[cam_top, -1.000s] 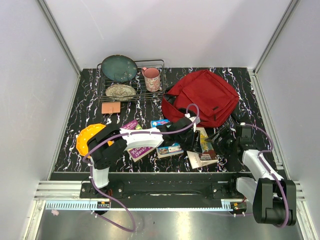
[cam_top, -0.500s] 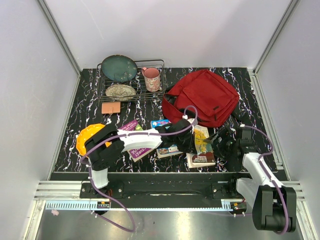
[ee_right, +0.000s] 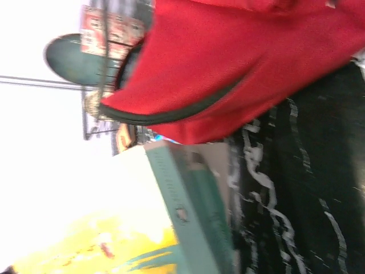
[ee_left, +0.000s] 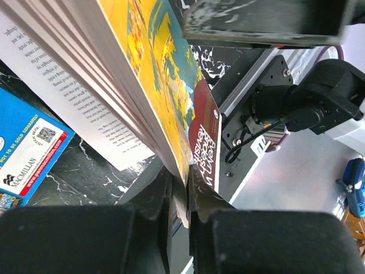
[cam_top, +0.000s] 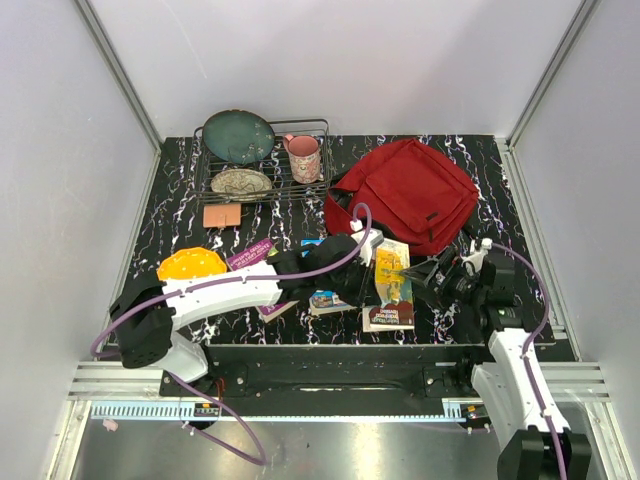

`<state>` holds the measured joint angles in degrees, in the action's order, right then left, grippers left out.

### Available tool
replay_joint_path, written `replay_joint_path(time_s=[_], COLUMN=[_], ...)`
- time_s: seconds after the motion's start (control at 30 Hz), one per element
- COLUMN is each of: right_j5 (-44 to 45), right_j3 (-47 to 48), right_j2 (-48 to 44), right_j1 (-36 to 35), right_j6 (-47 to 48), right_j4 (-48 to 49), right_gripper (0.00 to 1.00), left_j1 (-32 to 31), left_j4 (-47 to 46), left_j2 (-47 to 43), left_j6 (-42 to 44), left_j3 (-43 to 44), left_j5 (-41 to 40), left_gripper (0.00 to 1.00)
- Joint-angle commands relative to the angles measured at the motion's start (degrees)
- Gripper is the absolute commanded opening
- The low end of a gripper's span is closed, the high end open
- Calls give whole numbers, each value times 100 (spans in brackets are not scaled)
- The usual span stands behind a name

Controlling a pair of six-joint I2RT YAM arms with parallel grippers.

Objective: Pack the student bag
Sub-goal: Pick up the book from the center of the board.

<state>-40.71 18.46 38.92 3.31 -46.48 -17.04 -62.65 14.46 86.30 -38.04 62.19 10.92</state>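
Note:
The student bag (cam_top: 405,195), a dark-red backpack, lies at the back right of the table; its red fabric and black-edged opening (ee_right: 228,63) fill the top of the right wrist view. My left gripper (cam_top: 367,268) (ee_left: 183,191) is shut on the edge of a yellow-covered book (cam_top: 391,285) (ee_left: 162,80), its pages fanned and tilted. The book's teal spine (ee_right: 194,211) shows in the right wrist view. My right gripper (cam_top: 434,276) stands open just right of the book, holding nothing. Its fingers do not show in its own wrist view.
A wire dish rack (cam_top: 262,160) at the back left holds a teal plate (cam_top: 238,136), a patterned bowl (cam_top: 240,183) and a pink mug (cam_top: 303,157). An orange block (cam_top: 222,215), an orange plate (cam_top: 190,265), a purple book (cam_top: 252,254) and a blue book (cam_top: 330,299) (ee_left: 25,151) lie nearby.
My left gripper closed on the yellow book and shifted it slightly left, its edge raised. The right gripper opened wide and rose, staying to the right of the book.

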Motion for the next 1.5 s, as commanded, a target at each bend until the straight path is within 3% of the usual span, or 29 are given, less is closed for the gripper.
replay_joint_path(time_s=[0.0, 0.1, 0.27, 0.4, 0.7, 0.87, 1.0, 1.07, 1.1, 1.17, 1.2, 1.33, 1.4, 1.43, 1.47], right_j5=[-982, -1272, -932, -860, -1352, -1230, -869, -763, -737, -667, -640, -561, -535, -474, -421], right_j3=[140, 114, 219, 141, -307, -238, -150, -167, -211, -255, -290, -308, -273, -255, -220], right_j2=[-367, -280, 203, 310, 599, 1038, 1328, 1452, 1478, 1452, 1435, 1285, 1250, 1206, 1171], right_j1=[-32, -32, -32, -32, -85, -305, -902, -1051, -1061, -1061, -1069, -1061, -1061, -1069, -1069], right_j6=[-449, -687, -39, 113, -511, -459, -406, -458, -485, -529, -538, -617, -617, -591, -564], right_j4=[938, 1325, 678, 754, 2300, 2424, 2494, 2634, 2679, 2740, 2741, 2750, 2680, 2636, 2427], right_gripper=[100, 100, 100, 100, 100, 100, 97, 90, 80, 69, 55, 20, 10, 0, 0], left_j1=[16, 16, 16, 16, 34, 104, 227, 288, 341, 411, 473, 535, 535, 535, 535], left_j4=[-470, -619, -892, -980, -1558, -1964, -2324, -2456, -2587, -2755, -2903, -3142, -3107, -3072, -2933], left_j2=[-368, -403, -465, -623, -615, -413, -333, -290, -272, -185, -158, -96, -26, -8, 27], left_j6=[420, 508, 570, 666, 526, 315, 96, 8, -80, -186, -308, -476, -485, -494, -476], left_j3=[223, 206, 170, 144, -199, -374, -585, -769, -840, -1059, -1121, -1350, -1350, -1324, -1254], left_j5=[-169, -134, 68, 77, 428, 613, 649, 683, 692, 727, 771, 859, 877, 894, 886], left_gripper=[0, 0, 0, 0, 0, 0, 0, 0, 0, 0, 0, 0, 0, 7, 35])
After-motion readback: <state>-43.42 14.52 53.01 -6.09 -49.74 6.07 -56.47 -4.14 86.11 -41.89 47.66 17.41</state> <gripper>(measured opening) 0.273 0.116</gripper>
